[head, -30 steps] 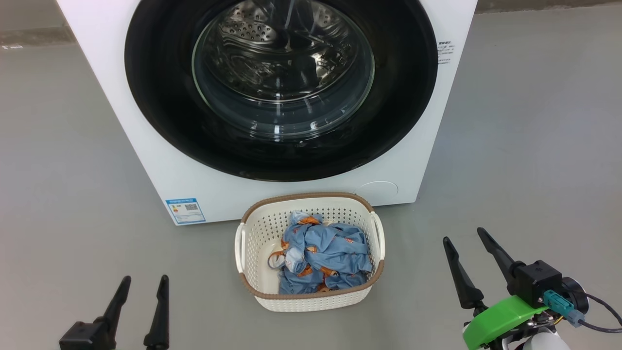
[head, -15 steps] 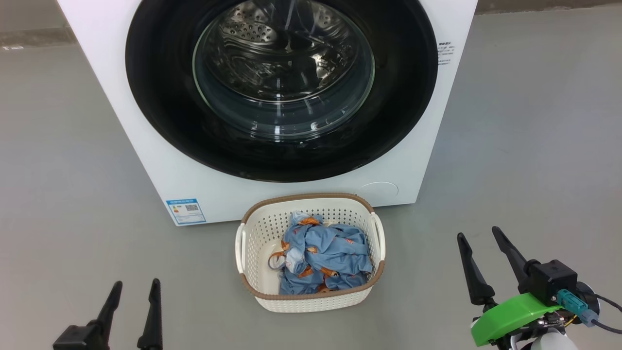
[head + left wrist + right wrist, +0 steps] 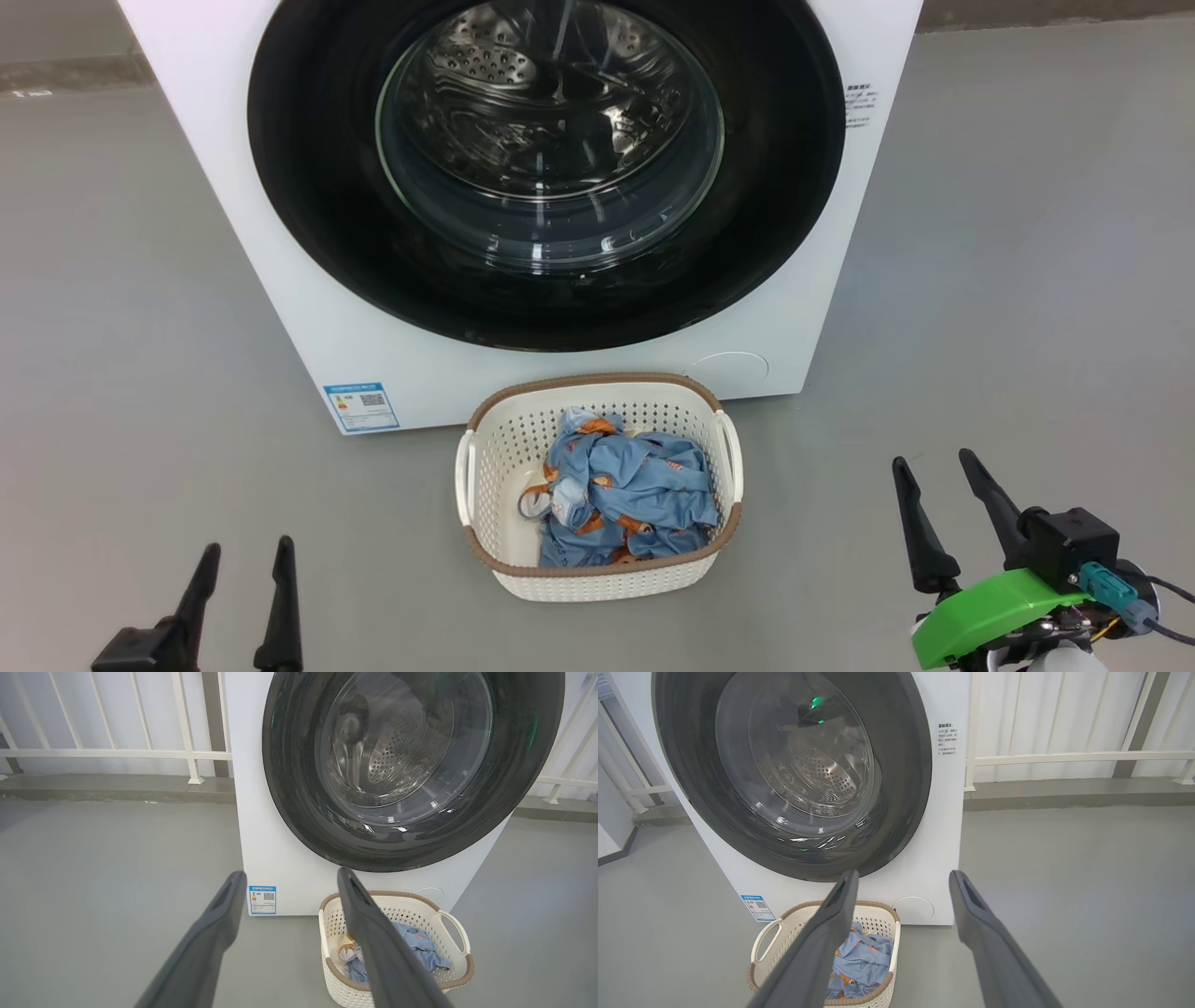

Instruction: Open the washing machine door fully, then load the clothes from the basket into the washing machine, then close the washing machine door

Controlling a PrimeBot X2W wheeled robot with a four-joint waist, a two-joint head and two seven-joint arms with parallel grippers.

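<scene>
Grey floor (image 3: 140, 327) spreads around the washing machine (image 3: 392, 373), which fills the upper centre of the head view, its door (image 3: 308, 168) shut flat against the front. Your left gripper (image 3: 247, 551) at lower left and right gripper (image 3: 934, 462) at lower right both stand spread and empty, well below the door, the right a little higher in frame, so likely nearer. Between them at lower centre the basket (image 3: 597, 380) holds the crumpled clothes (image 3: 621, 495); the drum (image 3: 551, 103) looks empty.
</scene>
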